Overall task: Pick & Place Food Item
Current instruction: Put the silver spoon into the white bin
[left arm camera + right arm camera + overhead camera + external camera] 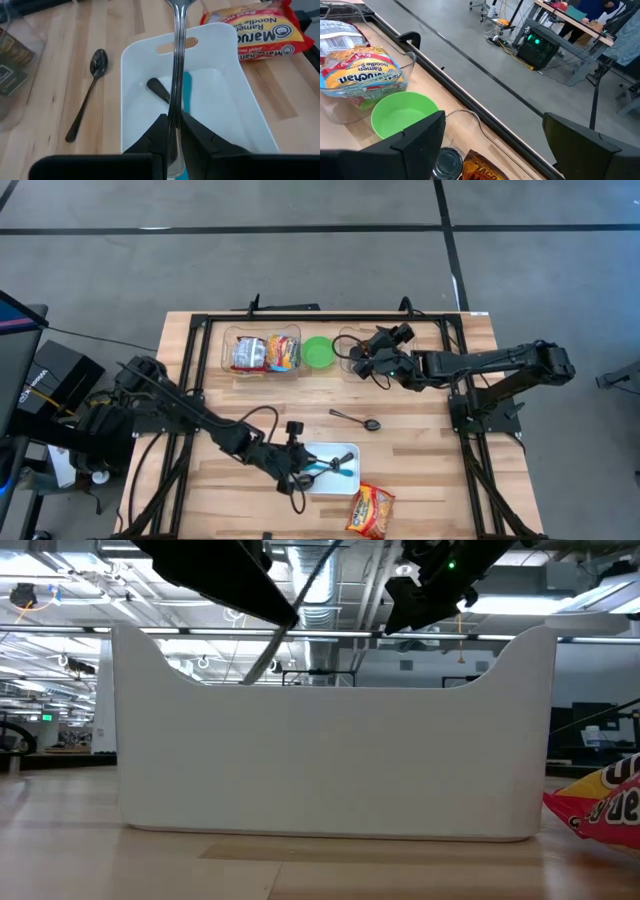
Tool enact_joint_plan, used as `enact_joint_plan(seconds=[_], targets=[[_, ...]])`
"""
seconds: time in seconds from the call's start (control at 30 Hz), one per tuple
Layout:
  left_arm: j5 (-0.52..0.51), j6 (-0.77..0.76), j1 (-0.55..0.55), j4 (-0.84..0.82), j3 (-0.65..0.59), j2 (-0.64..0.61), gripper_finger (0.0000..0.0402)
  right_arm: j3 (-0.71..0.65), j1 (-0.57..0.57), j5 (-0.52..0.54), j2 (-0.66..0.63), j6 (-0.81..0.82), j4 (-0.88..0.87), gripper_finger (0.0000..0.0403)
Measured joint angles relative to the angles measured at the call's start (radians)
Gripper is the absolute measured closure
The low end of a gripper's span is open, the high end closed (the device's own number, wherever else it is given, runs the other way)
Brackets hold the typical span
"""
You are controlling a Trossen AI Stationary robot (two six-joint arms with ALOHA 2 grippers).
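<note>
From above, the left gripper (300,471) hangs over the white tray (345,450), and a ramen packet (371,511) lies on the table beside the tray, not yet placed. From its wrist, the left fingers (159,131) pinch a metal utensil (176,75) over the tray. The right gripper (492,137), wide open and empty, waits near the green bowl (402,115).

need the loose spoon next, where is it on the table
In the high view the dark spoon lies bare on the wood mid-table, between the green bowl and the white bin.
</note>
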Motion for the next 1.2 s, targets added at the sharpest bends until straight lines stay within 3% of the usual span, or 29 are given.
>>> enact_joint_plan(seconds=[1.2], targets=[[0.068, 0.025, 0.009, -0.109, 0.023, 0.067, 0.0372, 0.000, 0.000, 0.000, 0.000, 0.001, 0.001, 0.0074]])
